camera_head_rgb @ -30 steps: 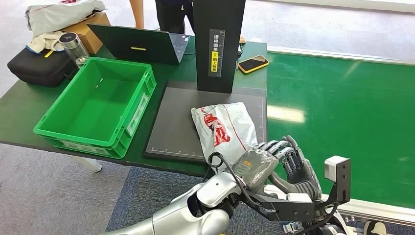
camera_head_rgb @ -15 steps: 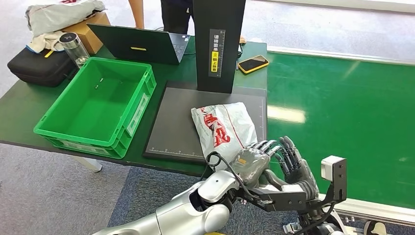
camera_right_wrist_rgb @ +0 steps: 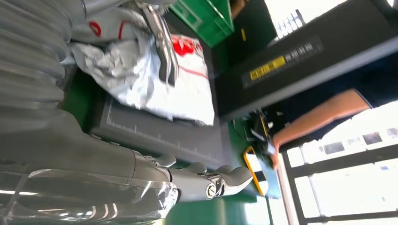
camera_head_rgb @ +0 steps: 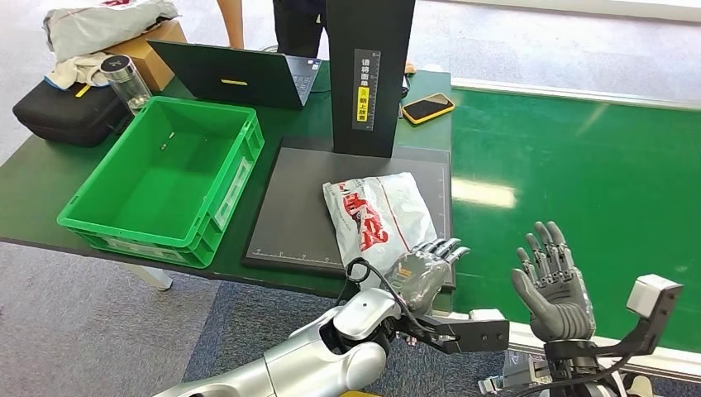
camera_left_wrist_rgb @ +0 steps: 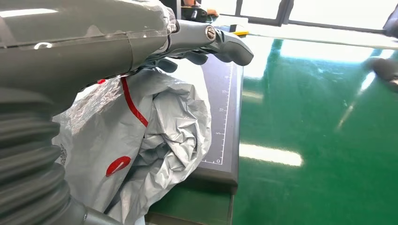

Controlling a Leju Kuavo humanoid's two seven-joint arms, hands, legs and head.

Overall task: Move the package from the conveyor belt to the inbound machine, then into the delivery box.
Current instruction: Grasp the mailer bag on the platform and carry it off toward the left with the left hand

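Silver-grey plastic with red print, the package (camera_head_rgb: 378, 217) lies crumpled on the dark scanning mat (camera_head_rgb: 296, 207) just below the centre of the head view, its near end reaching the mat's front edge. The black upright of the inbound machine (camera_head_rgb: 369, 74) rises behind it at top centre.

What has just changed is the right hand (camera_head_rgb: 554, 284). A second ago it sat close against the left hand (camera_head_rgb: 422, 274) by the package's near end; now it has swung away to the lower right, over the green conveyor belt (camera_head_rgb: 579, 174), and stands well apart from the package. Its fingers are spread wide, palm up, and it holds nothing. That reads as the first leg being done: the package is off the belt and on the machine, released by the right hand.

The left hand has stayed at the package's near edge in the lower centre. In the left wrist view its fingers (camera_left_wrist_rgb: 225, 44) reach out over the top of the crumpled plastic, with the bag bunched beneath the palm. Whether it actually grips the bag or only rests on it, I cannot tell.

The green delivery box (camera_head_rgb: 165, 178) waits at the left on the worktop (camera_head_rgb: 33, 182), with no package in it, so the second leg probably falls to the left hand.
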